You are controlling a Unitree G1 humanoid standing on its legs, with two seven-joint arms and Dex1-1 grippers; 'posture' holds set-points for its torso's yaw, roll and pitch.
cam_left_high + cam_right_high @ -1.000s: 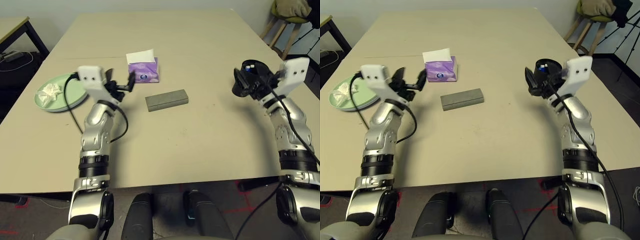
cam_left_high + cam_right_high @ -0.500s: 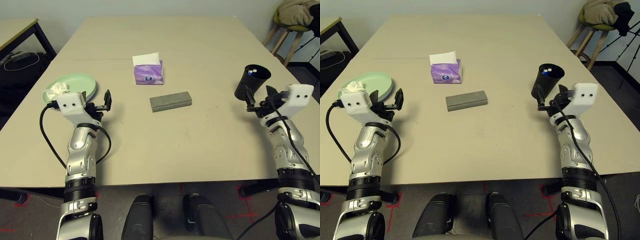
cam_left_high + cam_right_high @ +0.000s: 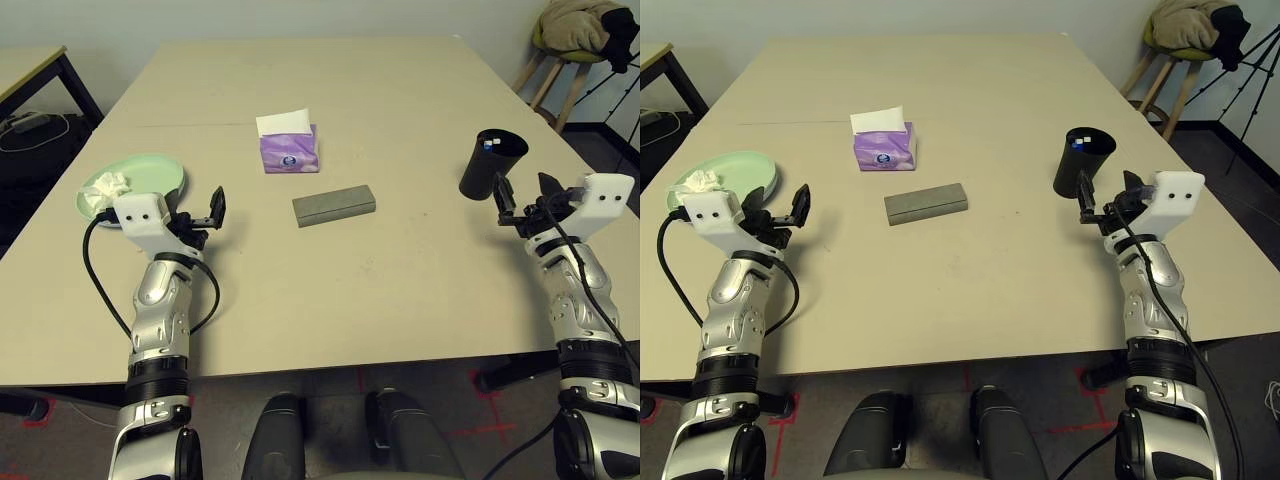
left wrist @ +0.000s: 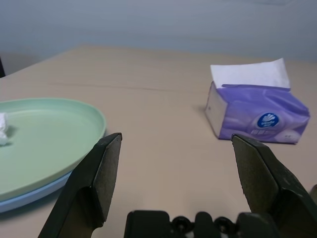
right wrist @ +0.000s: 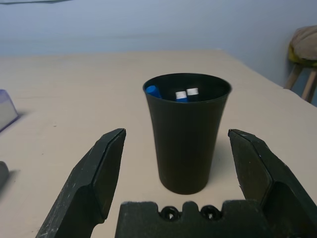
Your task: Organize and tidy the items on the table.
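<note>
On the beige table (image 3: 400,90), a grey glasses case (image 3: 334,204) lies near the middle, with a purple tissue box (image 3: 288,148) behind it. At the left, a green plate (image 4: 49,131) sits on a pale blue one and holds a crumpled white tissue (image 3: 107,186). My left gripper (image 3: 203,212) stands open just right of the plates, pointing toward the tissue box (image 4: 257,116). At the right, a black cup (image 5: 187,131) stands upright with marker pens (image 5: 185,94) inside. My right gripper (image 3: 523,192) is open just short of the cup, with nothing between its fingers.
A smaller table with black legs (image 3: 35,65) stands off the left side, cables on the floor beside it. A wooden stool with a bundle of clothes (image 3: 580,25) is behind the back right corner, and a tripod (image 3: 1250,55) stands near it.
Both arms have drawn back toward the near edge and dropped lower. The left gripper has left the tissue box and the right has backed off the cup. Both stayed open.
</note>
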